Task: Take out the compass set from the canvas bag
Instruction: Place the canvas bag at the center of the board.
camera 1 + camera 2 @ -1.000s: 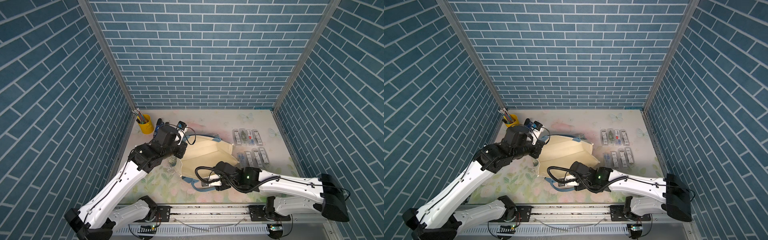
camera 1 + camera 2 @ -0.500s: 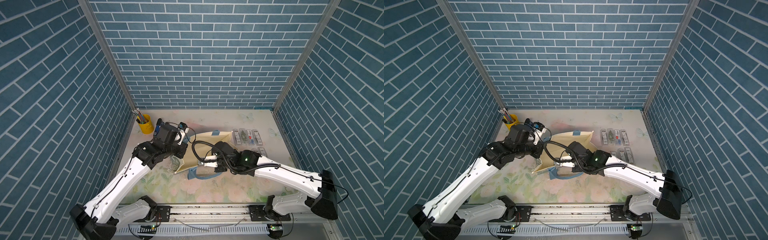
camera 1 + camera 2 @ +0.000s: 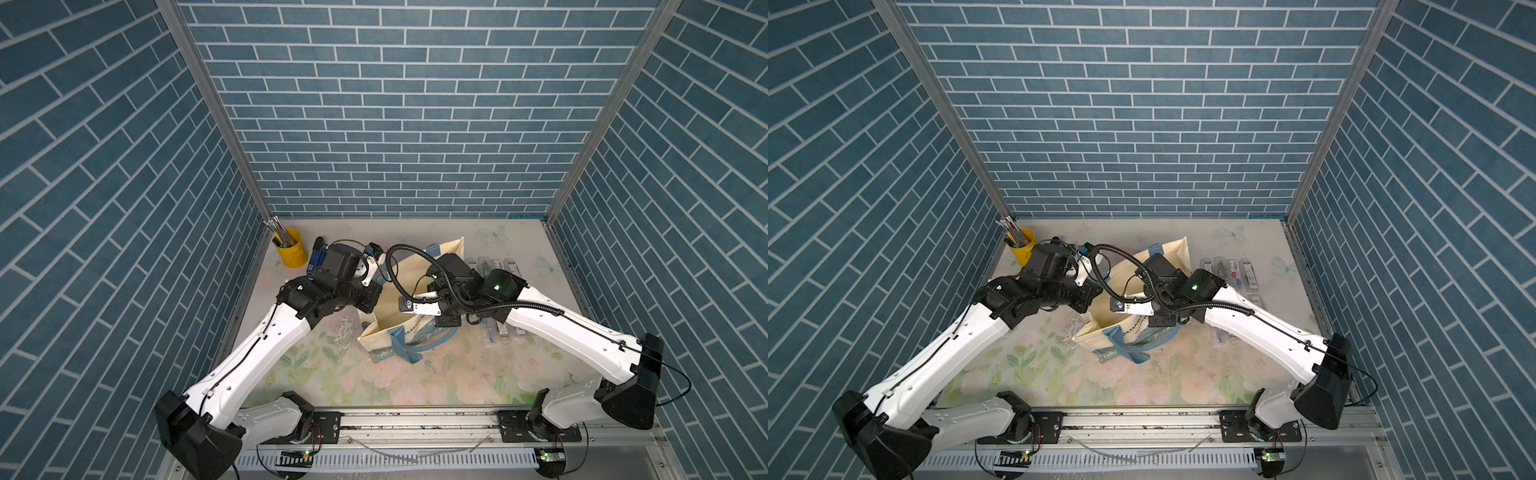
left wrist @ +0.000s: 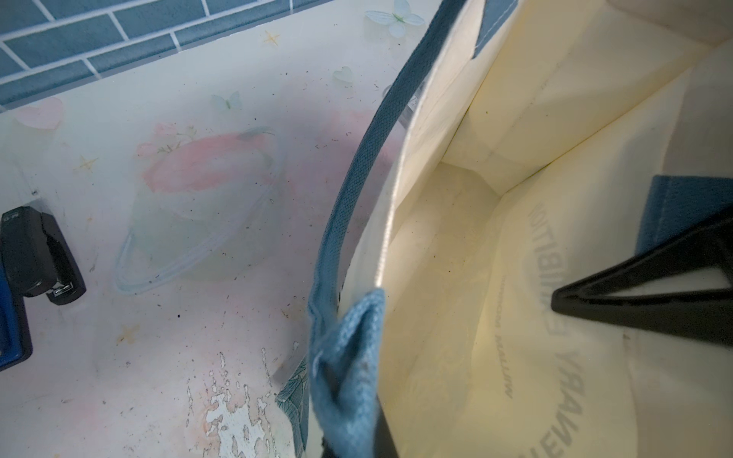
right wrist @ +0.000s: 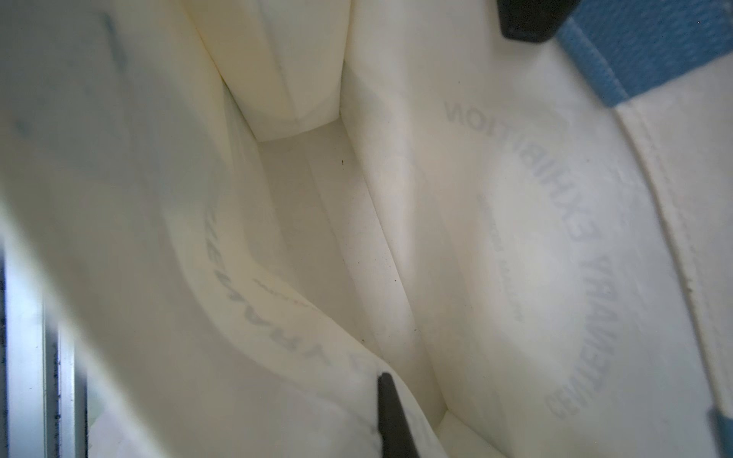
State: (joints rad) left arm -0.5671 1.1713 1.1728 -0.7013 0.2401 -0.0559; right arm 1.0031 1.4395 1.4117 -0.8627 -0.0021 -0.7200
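Well, in both top views the canvas bag (image 3: 388, 316) (image 3: 1100, 311) stands open on the counter (image 3: 415, 374) between the arms. Clear flat packs (image 3: 494, 332) lie just beside it, too small to tell what they hold. A yellow cup (image 3: 288, 252) in the back corner holds pencils (image 3: 279, 230).

From the left wrist, the left gripper (image 4: 357, 440) is clenched on the bag's blue strap (image 4: 345, 357). Only cream cloth shows inside the bag.

From the right wrist, the right gripper (image 5: 390, 416) is clamped on the bag's cream wall.
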